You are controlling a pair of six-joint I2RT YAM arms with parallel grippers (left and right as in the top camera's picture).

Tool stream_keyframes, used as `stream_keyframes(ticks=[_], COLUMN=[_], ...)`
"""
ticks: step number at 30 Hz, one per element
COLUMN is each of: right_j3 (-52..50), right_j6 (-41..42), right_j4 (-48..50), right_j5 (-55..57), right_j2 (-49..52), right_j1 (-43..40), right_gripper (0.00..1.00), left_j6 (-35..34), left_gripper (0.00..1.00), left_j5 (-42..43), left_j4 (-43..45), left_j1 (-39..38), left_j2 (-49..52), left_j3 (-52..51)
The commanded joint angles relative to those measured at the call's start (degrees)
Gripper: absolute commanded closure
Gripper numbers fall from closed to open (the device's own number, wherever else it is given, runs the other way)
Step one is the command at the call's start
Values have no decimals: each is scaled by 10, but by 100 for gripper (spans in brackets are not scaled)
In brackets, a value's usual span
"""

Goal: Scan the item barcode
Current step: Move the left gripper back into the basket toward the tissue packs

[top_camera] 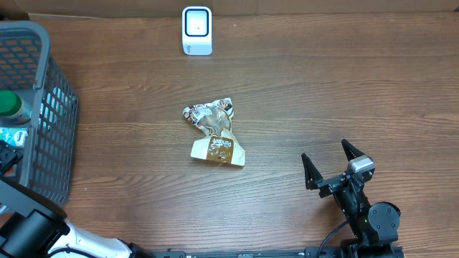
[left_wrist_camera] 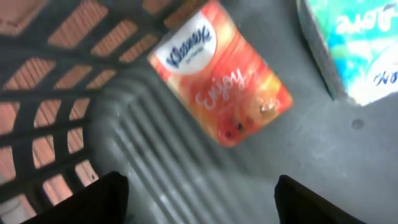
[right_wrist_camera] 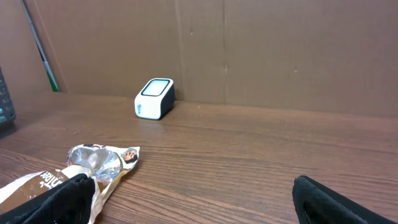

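Observation:
My left gripper (left_wrist_camera: 200,186) is down inside the grey basket (top_camera: 54,115), open, with nothing between its fingers. An orange Kleenex tissue pack (left_wrist_camera: 221,78) lies flat on the basket floor just beyond the fingertips, untouched. A crumpled brown and silver snack bag (top_camera: 214,134) (right_wrist_camera: 93,163) lies on the table's middle. The white barcode scanner (top_camera: 196,30) (right_wrist_camera: 153,98) stands at the far edge. My right gripper (top_camera: 324,150) (right_wrist_camera: 189,186) hovers open at the front right, pointing toward the bag and scanner, holding nothing.
The basket fills the left edge of the table and also holds a green-capped bottle (top_camera: 11,104) and a teal and white pack (left_wrist_camera: 354,43). A brown cardboard wall (right_wrist_camera: 261,50) runs behind the scanner.

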Motion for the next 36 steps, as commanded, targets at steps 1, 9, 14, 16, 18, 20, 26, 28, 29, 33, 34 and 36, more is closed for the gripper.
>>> stream_keyframes(ticks=[1,9,14,16,18,20,26,28,29,33,34,36], right_j3=[-6,-6,-6,-6,-6,-6,-6,-6,-6,-6,-6,-6], right_j6=[-2,-2,-2,-2,-2,-2,-2,-2,-2,-2,-2,-2], right_j4=[3,3,3,3,3,3,3,3,3,3,3,3], right_j5=[4,4,4,4,4,4,4,4,4,4,4,4], right_j2=[-7,-7,-7,-7,-7,-7,-7,-7,-7,-7,-7,-7], right_j1=[-1,-1,-1,-1,-1,-1,-1,-1,-1,-1,-1,-1], right_gripper=[0,0,0,0,0,0,0,0,0,0,0,0], left_j6=[15,21,30,30,30,30,32,32,31,31,31,31], left_gripper=[25,33,34,34,33,33,34,34,34,37,39,44], left_j5=[-10,-7,-5,-5,-5,-5,-3,-1,-1,-1,2,9], left_j4=[21,63,70,71,75,81,95,96,96,98,97,97], left_j1=[0,0,0,-1,-1,-2,-2,-2,-2,-2,-2,-2], left_j2=[4,5,21,33,44,51,65,71,75,87,90,96], left_j3=[-8,-8,-8,-8,-8,-8,-8,-8,-8,-8,-8,-8])
